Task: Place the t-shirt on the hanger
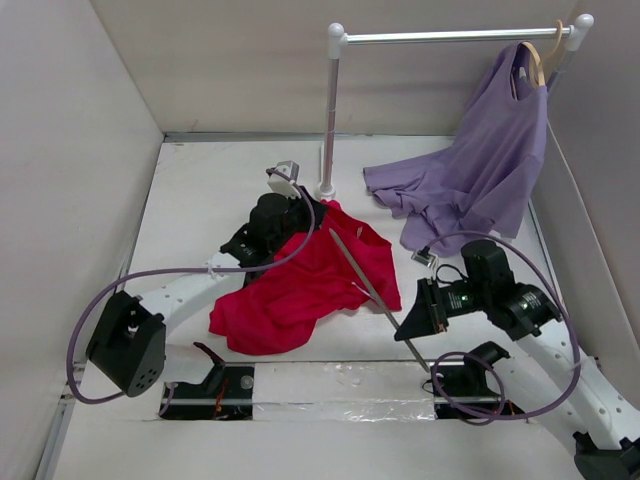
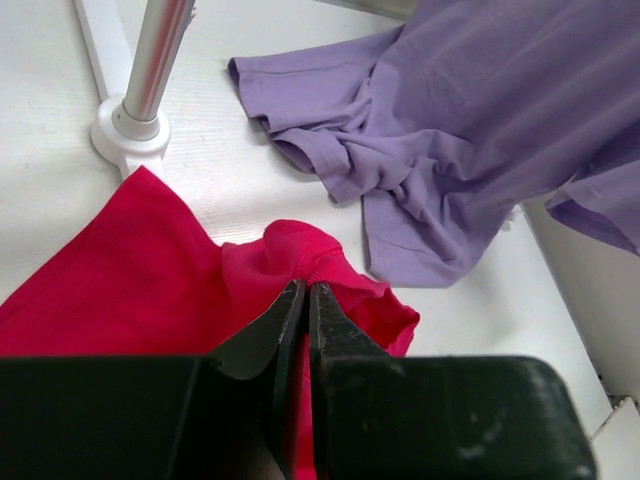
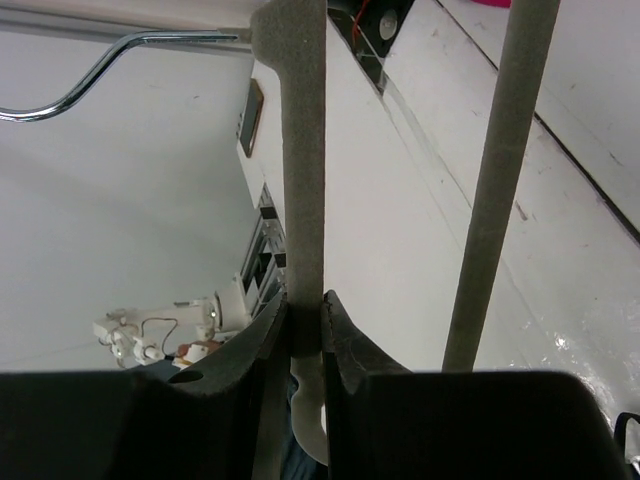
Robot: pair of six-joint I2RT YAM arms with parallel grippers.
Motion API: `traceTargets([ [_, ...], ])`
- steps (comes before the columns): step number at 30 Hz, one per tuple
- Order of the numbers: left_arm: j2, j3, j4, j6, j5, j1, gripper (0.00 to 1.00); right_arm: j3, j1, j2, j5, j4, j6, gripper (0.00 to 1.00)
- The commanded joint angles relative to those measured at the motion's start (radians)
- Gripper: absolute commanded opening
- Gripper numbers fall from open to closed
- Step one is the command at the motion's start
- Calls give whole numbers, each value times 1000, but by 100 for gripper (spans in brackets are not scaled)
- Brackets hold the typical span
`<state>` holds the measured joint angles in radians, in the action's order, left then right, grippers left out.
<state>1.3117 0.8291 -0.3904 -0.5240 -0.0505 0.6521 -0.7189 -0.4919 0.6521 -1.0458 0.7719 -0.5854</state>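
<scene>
T-shirt (image 1: 290, 295), soft, floppy, heaped on desk (image 1: 200, 190), pinched at far edge by left end effector (image 2: 305, 300). Hanger (image 1: 375, 293), thin, stiff, across shirt's right side, clamped in right end effector (image 3: 306, 312). Best grabbed at collar.

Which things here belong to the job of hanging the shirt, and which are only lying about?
Job: red t-shirt, grey hanger, left gripper pinching the t-shirt, right gripper clamping the hanger.
Not part of it: purple shirt, wooden hanger, clothes rail.
</scene>
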Motion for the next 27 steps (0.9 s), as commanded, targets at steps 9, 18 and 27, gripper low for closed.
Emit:
traceTargets([
  [9,-106,5,21,10,14,6,0,-80,39,73,20,-11,96,0],
  [18,-126,-22,30,7,12,26,0,-109,67,107,38,-5,139,0],
  [27,-160,-36,2,-4,44,35,0,-17,67,139,-29,-74,127,0],
])
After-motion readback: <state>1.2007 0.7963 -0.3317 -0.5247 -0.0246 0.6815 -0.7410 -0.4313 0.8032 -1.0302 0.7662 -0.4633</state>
